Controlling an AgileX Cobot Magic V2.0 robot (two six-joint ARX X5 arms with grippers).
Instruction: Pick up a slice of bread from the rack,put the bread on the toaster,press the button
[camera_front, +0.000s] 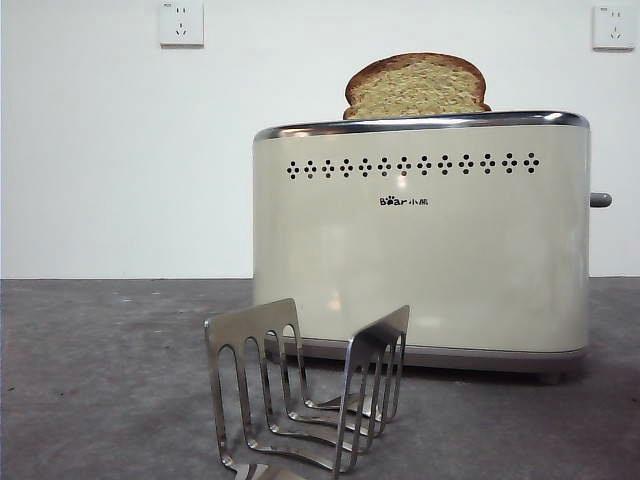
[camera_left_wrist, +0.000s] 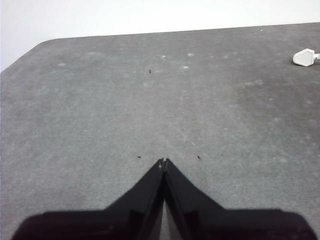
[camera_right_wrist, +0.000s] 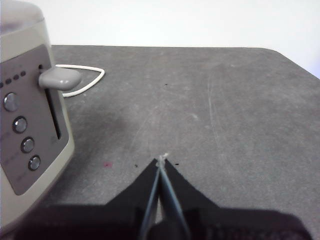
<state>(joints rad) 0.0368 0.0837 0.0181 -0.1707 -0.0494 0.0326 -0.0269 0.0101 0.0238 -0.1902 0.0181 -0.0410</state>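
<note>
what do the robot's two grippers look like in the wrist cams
Both look alike. The left gripper and right gripper each have two matte black jaws, broad at the base and tapering to a sharp wedge tip. A thin pale edge shows along the seam. No cables, markings or logos are visible on either.

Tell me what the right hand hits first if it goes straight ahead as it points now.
Probably nothing: ahead of the right hand only bare table shows. The toaster and its lever sit off to one side.
</note>
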